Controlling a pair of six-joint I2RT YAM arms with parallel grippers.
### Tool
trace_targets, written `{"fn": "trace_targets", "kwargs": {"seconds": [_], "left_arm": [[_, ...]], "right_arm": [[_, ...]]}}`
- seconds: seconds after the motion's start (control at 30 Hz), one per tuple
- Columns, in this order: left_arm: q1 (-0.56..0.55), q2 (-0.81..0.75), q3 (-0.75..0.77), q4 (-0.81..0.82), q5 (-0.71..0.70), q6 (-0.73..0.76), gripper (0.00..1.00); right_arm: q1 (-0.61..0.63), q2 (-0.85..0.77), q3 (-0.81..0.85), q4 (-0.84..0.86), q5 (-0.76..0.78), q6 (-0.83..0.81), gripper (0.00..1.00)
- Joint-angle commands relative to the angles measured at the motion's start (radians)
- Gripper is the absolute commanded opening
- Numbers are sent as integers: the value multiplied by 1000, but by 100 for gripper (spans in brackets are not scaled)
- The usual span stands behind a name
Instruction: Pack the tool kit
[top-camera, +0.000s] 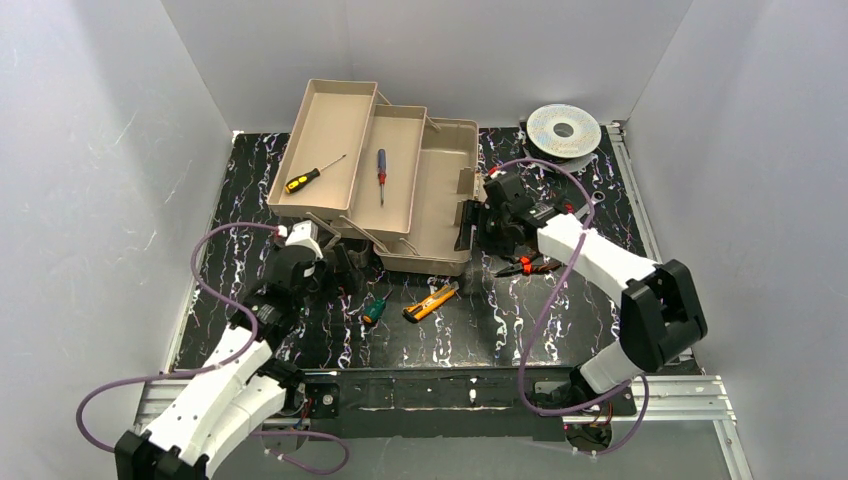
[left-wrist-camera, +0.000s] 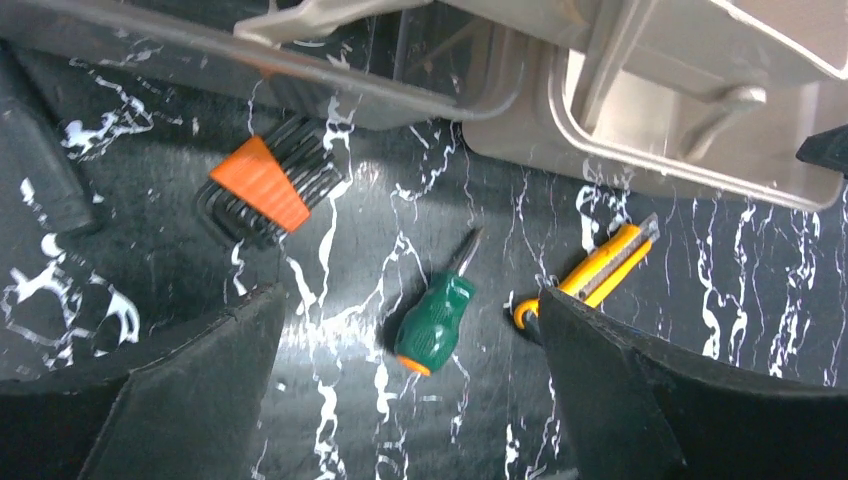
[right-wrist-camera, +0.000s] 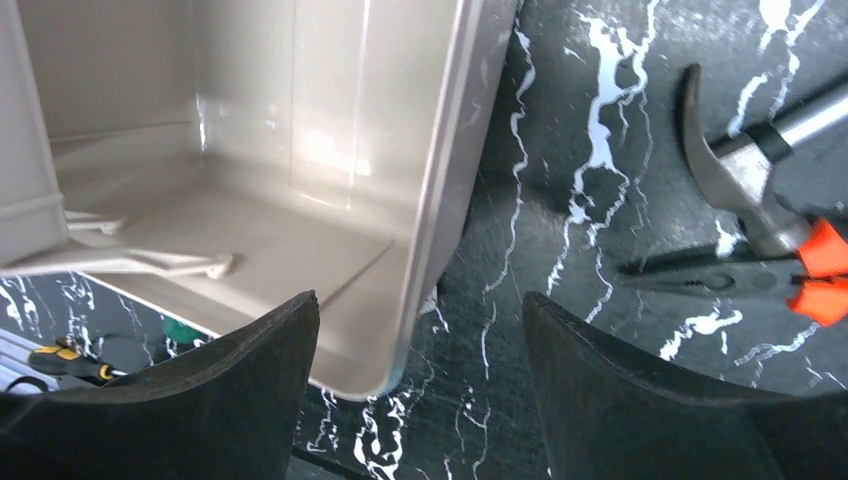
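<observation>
Left tool: spread wide, empty; stubby green-handled screwdriver lies below, between the jaws.
Right tool: open, empty; beige plastic toolbox wall edge sits between the jaws.

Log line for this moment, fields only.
left claw: open, aimed at green screwdriver | right claw: open, at toolbox corner | trays: yellow-handled screwdriver, blue-handled screwdriver | table: yellow knife, pliers
</observation>
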Motion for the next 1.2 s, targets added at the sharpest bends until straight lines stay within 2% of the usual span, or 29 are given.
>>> {"fn": "trace_targets", "kwargs": {"seconds": [0.0, 0.2, 0.37, 0.6, 0.73, 0.83, 0.97, 1.07, 1.17], "left_arm": [[3, 91, -49, 215, -24, -26, 98], [14, 230, -98, 404, -112, -24, 98], [64, 385, -88, 547, -86, -67, 98], [90, 522, -48, 683, -50, -81, 98], [91, 531, -11, 671, -47, -57, 98], [91, 487, -13, 648, -11, -47, 98], [90, 374, -25, 543, 16, -19, 98], [84, 295, 16, 354, 36, 8, 98], [70, 209, 23, 245, 104, 25, 98]], "right_arm": [[-34, 52, 76, 92, -79, 40, 80], [-82, 150, 168, 124, -104, 57, 76], [-101, 242, 273, 178, -132, 78, 73], [-126, 408, 508, 133, -150, 87, 71], [-155, 435, 601, 99, -149, 75, 71], [-169, 398, 593, 69, -143, 57, 73], [-170, 277, 479, 54, -118, 24, 78], [-166, 160, 352, 45, -88, -10, 78], [-149, 41, 210, 26, -8, -14, 78]]}}
